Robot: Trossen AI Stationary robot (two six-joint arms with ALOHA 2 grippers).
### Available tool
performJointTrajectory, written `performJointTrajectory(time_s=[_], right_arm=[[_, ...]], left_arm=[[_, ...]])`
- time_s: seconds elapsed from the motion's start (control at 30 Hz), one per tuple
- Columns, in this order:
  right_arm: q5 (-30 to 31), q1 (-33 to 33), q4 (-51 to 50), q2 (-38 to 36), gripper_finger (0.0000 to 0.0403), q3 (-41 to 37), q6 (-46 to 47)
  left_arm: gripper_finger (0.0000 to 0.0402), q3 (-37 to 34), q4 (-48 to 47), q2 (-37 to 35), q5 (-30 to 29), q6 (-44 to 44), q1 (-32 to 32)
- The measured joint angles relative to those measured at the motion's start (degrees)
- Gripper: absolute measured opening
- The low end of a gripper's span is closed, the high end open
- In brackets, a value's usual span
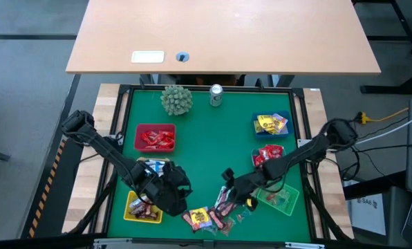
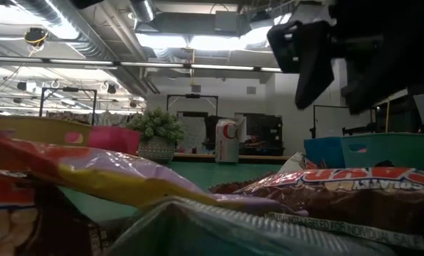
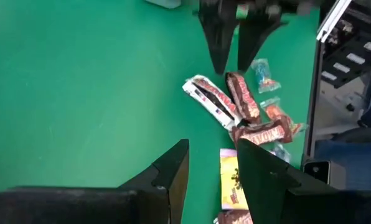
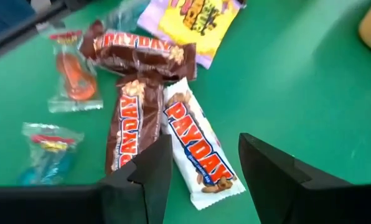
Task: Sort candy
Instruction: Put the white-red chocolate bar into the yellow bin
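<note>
The candy lies in a loose pile (image 1: 211,217) on the green mat near the table's front edge: a white PayDay bar (image 4: 197,152), three brown PayDay bars (image 4: 131,124), a yellow pack (image 4: 192,18) and small clear-wrapped sweets (image 4: 72,70). My right gripper (image 1: 227,185) hovers open just above the pile, its fingers on either side of the white bar's end, touching nothing. My left gripper (image 1: 185,199) stands open left of the pile, its fingers (image 3: 173,177) pointing slantwise down toward the candy (image 3: 235,106).
Small baskets with candy ring the mat: red (image 1: 154,137), blue (image 1: 270,124), one with red (image 1: 268,153) candy, green (image 1: 281,198), yellow (image 1: 141,209) and a pale one (image 1: 153,166). A spiky green ball (image 1: 176,99) and a silver can (image 1: 216,95) stand at the far edge.
</note>
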Motion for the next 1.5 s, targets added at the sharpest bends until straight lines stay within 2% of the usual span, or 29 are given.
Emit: performJointTrajectory(time_s=[0.17,0.43,0.87,1.23,1.5], right_arm=[[0.80,-0.04,0.89,3.99,0.0184,0.00,-4.07],[6.89,-0.15,0.92,8.23,0.0184,0.00,-4.93],[6.51,-0.52,0.84,9.75,0.0182,0.13,-4.88],[6.58,-0.52,0.77,9.86,0.0102,0.13,-4.32],[7.34,-0.39,0.40,9.86,0.0091,0.50,-4.18]], left_arm=[[0.0122,0.00,0.45,0.00,-1.71,0.02,0.02],[0.0121,0.00,0.49,0.00,-2.02,0.42,0.07],[0.0121,0.00,0.49,0.00,-2.00,0.44,0.07],[0.0121,0.00,0.49,0.00,-1.98,0.46,0.09],[0.0121,0.00,0.49,0.00,-1.98,0.44,0.08]])
